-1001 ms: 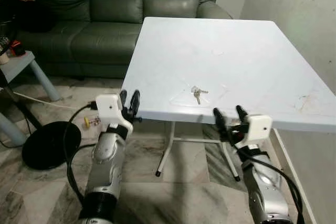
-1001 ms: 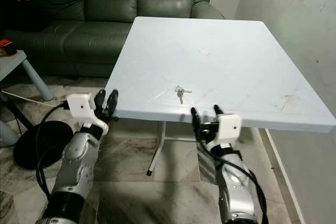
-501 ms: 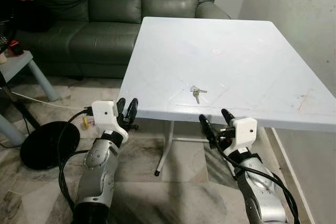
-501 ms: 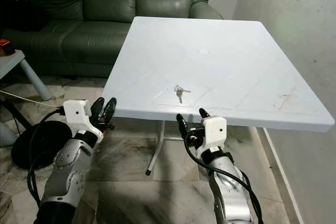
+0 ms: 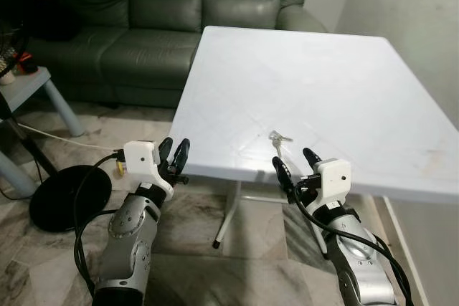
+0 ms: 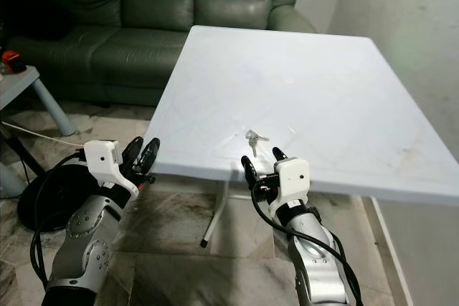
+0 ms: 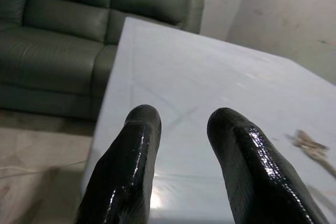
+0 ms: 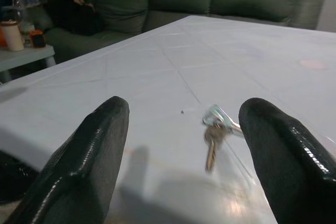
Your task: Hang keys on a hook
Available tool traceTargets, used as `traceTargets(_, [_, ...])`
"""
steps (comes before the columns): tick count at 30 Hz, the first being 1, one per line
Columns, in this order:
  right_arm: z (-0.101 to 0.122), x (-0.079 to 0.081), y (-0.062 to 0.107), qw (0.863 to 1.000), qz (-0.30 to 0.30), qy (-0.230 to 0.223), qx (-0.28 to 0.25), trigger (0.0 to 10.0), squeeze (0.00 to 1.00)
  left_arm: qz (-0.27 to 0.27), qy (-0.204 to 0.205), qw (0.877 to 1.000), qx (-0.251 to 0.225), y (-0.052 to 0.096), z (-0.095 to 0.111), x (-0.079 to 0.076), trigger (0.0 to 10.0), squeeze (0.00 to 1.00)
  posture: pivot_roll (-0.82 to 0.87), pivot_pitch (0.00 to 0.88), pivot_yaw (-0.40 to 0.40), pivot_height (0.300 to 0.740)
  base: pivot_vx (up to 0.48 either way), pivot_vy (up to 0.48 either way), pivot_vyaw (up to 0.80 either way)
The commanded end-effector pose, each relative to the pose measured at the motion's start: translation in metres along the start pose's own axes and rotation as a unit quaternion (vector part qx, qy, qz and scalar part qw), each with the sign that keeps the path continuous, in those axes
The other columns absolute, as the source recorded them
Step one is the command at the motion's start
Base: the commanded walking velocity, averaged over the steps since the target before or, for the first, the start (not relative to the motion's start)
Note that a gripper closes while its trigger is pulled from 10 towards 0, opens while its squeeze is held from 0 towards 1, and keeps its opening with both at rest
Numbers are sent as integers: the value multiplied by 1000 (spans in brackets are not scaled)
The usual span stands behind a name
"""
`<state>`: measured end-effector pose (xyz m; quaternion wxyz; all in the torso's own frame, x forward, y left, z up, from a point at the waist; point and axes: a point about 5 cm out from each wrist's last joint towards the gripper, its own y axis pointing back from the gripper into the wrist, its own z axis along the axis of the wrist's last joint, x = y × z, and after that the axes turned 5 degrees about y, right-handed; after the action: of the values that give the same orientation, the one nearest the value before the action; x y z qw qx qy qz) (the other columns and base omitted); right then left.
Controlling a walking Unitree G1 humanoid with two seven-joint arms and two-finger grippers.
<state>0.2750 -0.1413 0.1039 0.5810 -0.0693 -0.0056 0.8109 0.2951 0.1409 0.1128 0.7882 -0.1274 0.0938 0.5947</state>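
Note:
A small bunch of silver keys lies flat on the white table, close to its front edge. My right gripper is open at that edge, just short of the keys, with its fingers pointing at them. In the right wrist view the keys lie on the tabletop between and beyond the two spread fingers. My left gripper is open beside the table's front left corner, with nothing between its fingers. In the left wrist view the keys lie far off to one side.
A dark green sofa stands behind the table on the left. A small pale side table and a black round base with a cable are on the floor to the left. A wall runs along the right.
The camera has shifted a little. My right gripper has come up to the table's front edge, nearer the keys. The left gripper has dropped slightly beside the corner. The keys have not moved.

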Motion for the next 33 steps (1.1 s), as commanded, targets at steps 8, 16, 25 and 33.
traceTargets(8, [6, -2, -1, 1000, 9, 11, -5, 10000, 0, -5, 3, 1000, -2, 0, 3, -5, 10000, 0, 127, 18, -36, 740, 472, 0, 0])
traceTargets(16, [7, -3, -4, 1000, 19, 20, -3, 10000, 0, -2, 5, 1000, -7, 1, 2, -8, 10000, 0, 128, 14, -43, 740, 212, 0, 0])
traceTargets(25, [8, -8, -7, 998, 39, 43, 2, 10000, 0, 7, 1, 1000, -16, 3, 1, -11, 10000, 0, 134, 6, -57, 740, 0, 0, 0])
traceTargets(33, [9, -19, -7, 997, 46, 61, 10, 10000, 0, 9, 5, 1000, -16, 6, -2, -12, 10000, 0, 136, 0, -66, 740, 0, 0, 0])
